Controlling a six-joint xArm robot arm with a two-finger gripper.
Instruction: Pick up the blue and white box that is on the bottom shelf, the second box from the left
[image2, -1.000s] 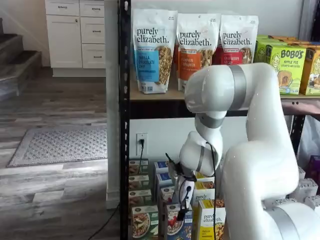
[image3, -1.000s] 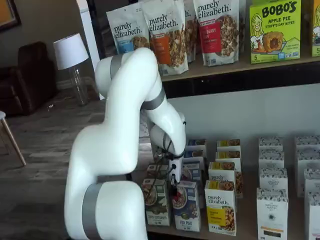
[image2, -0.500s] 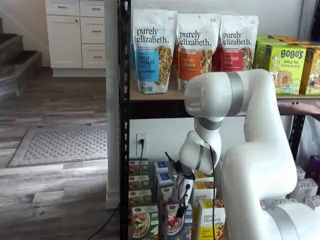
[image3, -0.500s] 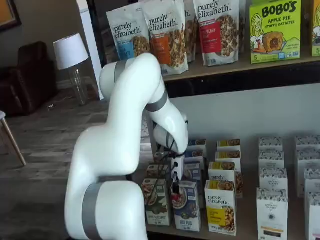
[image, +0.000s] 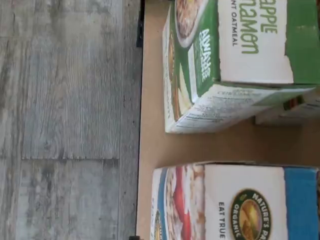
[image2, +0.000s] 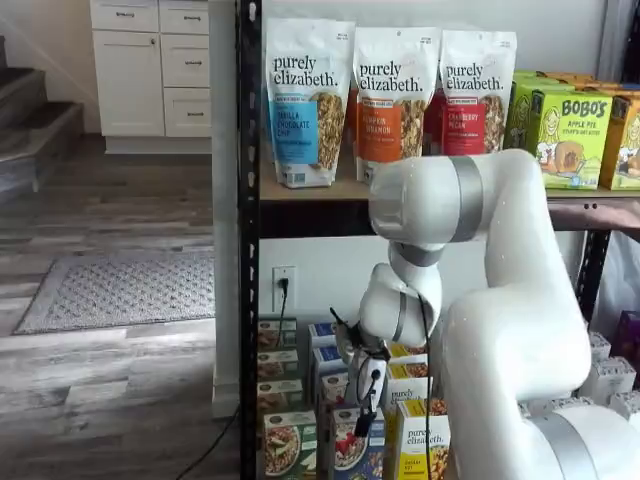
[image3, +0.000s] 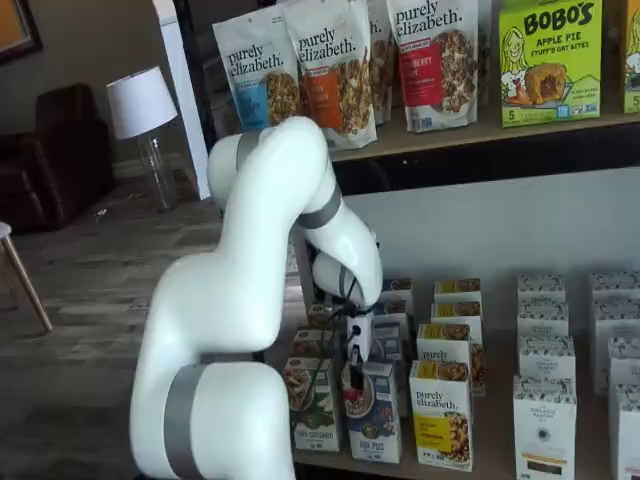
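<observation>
Hanging part: the end effector (image2: 366, 404) is seen in both shelf views (image3: 351, 377), pointed downward from the white arm (image2: 510, 330) over the front row of cartons.
End effector state: the fingers are spread as wide as they go; no carton is pinched between them.
Task's thing: the blue and white box (image2: 350, 447) is stood upright at the front edge of the bottom shelf (image3: 494, 441), directly below the black fingers.
Contact: whether the fingertips touch the top of the box cannot be told from either shelf view.
Neighbours: a green-fronted carton (image2: 287, 446) is placed just beside the box toward the shelf's left end, and a yellow-fronted carton (image2: 424, 451) just beside it on the other side.
Rows behind: further small cartons are lined up toward the shelf's back edge.
Wrist view: the white and blue top of the box (image: 235, 200) is shown close up, with a round emblem printed on it; the green-fronted carton (image: 225, 65) is set apart from it by a strip of bare tan deck (image: 150, 125).
Front edge: grey wooden floor (image: 65, 100) is seen beyond the deck's edge.
Upper shelf: tall granola bags (image2: 308, 100) are stood in a row.
</observation>
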